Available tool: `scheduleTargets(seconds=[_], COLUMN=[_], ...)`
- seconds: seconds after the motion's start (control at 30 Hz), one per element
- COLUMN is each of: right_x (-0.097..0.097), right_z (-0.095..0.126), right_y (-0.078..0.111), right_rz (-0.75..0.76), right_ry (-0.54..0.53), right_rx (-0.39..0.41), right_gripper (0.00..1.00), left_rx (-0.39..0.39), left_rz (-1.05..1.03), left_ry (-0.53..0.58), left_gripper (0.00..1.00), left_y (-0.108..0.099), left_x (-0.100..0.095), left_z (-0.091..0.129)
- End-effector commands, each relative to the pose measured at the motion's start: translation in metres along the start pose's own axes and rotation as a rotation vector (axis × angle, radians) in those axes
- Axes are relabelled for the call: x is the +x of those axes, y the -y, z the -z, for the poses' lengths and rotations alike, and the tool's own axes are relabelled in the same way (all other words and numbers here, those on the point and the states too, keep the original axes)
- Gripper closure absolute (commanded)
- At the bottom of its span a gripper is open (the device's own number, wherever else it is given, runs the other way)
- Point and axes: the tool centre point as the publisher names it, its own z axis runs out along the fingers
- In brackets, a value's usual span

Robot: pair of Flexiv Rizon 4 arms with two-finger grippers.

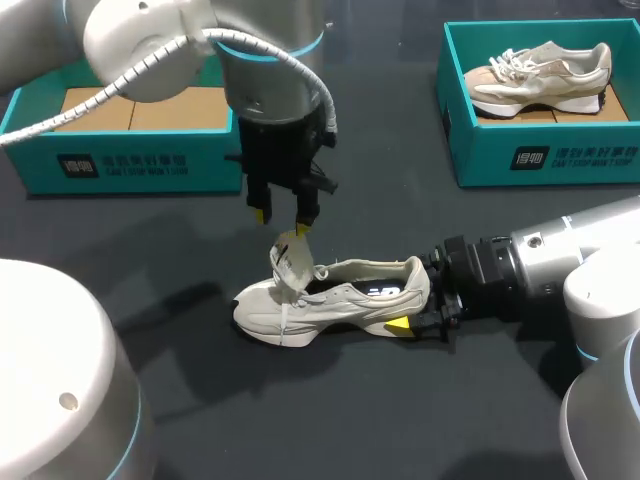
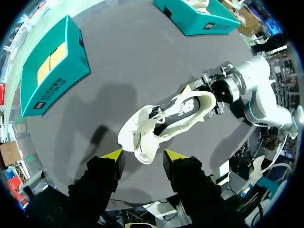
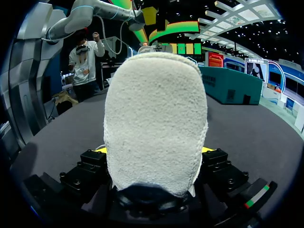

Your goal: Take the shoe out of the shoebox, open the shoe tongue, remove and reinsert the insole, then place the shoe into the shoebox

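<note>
A beige sneaker [image 1: 340, 300] stands on its sole on the dark table, toe towards my left. My right gripper [image 1: 412, 302] is shut on its heel, and the fuzzy heel [image 3: 156, 123] fills the space between both fingers in the right wrist view. The shoe's tongue [image 1: 291, 258] stands pulled up out of the shoe. My left gripper [image 1: 282, 222] hangs open right above it. In the left wrist view the tongue's end [image 2: 145, 147] sits between the yellow tips without touching both. The dark shoe opening [image 2: 164, 118] shows behind the tongue.
A teal shoebox [image 1: 130, 160] with a cardboard bottom stands at the back left. A second teal box [image 1: 560, 155] at the back right holds another beige sneaker [image 1: 540, 75]. Bare dark tabletop lies in front of the shoe.
</note>
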Motion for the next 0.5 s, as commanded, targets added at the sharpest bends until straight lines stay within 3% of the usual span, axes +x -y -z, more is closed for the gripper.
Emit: scheduleTargets(seconds=[0.03,0.4,0.5], right_x=[0.000,0.000,0.000], right_z=[-0.001,-0.001,-0.001], right_y=[0.001,0.001,0.001], right_rz=[0.000,0.000,0.000], right_ry=[0.001,0.001,0.001], right_rx=[0.002,0.002,0.002], right_gripper=[1.00,1.00,1.00], left_rx=[0.009,-0.008,-0.003], left_rz=[-0.243,-0.840,-0.960], left_ry=[-0.040,-0.103,-0.111], left_gripper=[0.50,0.58,0.75], left_y=[0.005,0.024,0.028], left_x=[0.003,0.035,0.043], left_z=[0.009,0.020,0.020])
